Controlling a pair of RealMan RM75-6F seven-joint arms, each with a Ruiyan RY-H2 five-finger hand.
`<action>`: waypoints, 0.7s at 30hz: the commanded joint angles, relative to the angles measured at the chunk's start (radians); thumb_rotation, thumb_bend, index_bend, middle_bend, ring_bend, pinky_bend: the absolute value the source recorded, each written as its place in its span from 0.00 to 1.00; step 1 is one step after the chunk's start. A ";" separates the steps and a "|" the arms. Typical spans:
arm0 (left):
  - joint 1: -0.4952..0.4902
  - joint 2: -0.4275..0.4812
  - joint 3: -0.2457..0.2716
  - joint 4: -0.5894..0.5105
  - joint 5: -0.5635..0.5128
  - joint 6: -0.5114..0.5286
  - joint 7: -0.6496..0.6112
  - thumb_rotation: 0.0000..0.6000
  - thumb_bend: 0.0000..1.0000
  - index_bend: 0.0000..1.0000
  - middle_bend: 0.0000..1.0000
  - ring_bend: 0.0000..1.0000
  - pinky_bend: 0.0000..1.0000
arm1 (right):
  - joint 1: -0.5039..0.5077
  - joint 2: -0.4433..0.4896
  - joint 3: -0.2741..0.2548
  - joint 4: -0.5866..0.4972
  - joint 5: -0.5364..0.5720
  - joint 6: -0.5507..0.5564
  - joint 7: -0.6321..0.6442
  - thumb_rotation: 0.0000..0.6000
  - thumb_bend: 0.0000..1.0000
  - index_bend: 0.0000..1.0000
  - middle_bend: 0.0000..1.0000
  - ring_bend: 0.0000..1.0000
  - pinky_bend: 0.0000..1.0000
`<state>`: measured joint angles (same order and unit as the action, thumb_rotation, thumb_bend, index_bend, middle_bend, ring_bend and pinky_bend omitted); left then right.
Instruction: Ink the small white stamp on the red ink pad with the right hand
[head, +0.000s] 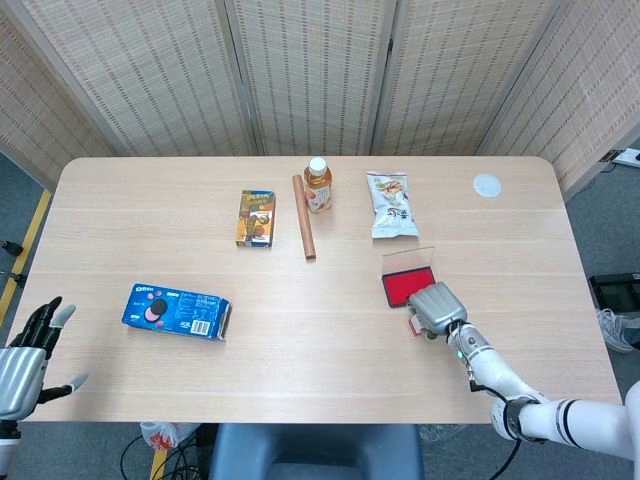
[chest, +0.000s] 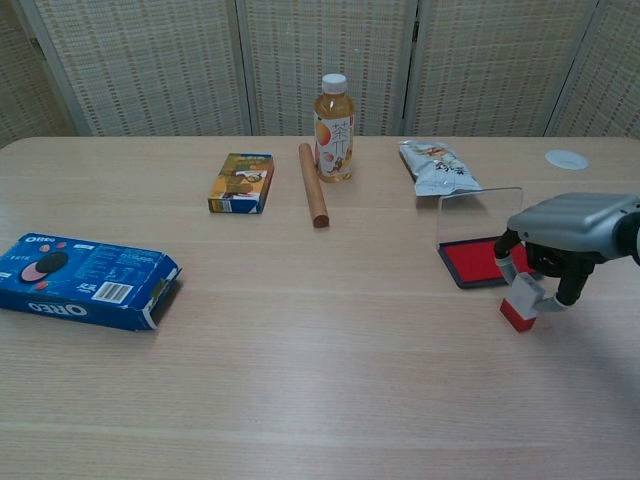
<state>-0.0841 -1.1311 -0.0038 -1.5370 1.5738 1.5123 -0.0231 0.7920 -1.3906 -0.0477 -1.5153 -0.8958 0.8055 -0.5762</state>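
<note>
The red ink pad (chest: 474, 262) (head: 404, 286) lies open on the table right of centre, its clear lid (chest: 478, 213) standing up behind it. My right hand (chest: 566, 235) (head: 436, 306) is just in front and to the right of the pad and pinches the small white stamp (chest: 521, 299) with a red base. The stamp's red end touches or hovers just over the bare tabletop, off the pad. In the head view the stamp (head: 413, 324) shows only as a red and white corner under the hand. My left hand (head: 28, 362) hangs open off the table's near left corner.
A blue Oreo box (chest: 84, 280) lies at the left. At the back stand a small snack box (chest: 241, 182), a wooden rod (chest: 313, 197), a tea bottle (chest: 334, 128) and a snack bag (chest: 437, 168). A white disc (chest: 566, 159) sits far right.
</note>
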 joint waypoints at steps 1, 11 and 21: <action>0.000 0.000 0.000 0.000 0.000 0.000 -0.001 1.00 0.11 0.05 0.00 0.00 0.35 | 0.002 -0.004 -0.002 0.004 0.007 -0.002 -0.007 1.00 0.29 0.78 0.84 0.71 0.73; -0.002 -0.003 -0.004 0.003 -0.008 -0.004 0.009 1.00 0.11 0.05 0.00 0.00 0.35 | 0.005 0.008 -0.005 -0.006 0.024 -0.006 -0.014 1.00 0.26 0.43 0.79 0.65 0.67; -0.002 -0.003 -0.004 0.002 -0.008 -0.005 0.006 1.00 0.11 0.06 0.00 0.00 0.35 | 0.008 0.033 -0.008 -0.037 0.037 0.000 -0.016 1.00 0.20 0.11 0.73 0.59 0.62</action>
<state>-0.0861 -1.1336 -0.0074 -1.5347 1.5659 1.5077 -0.0167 0.7995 -1.3595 -0.0548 -1.5499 -0.8609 0.8031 -0.5900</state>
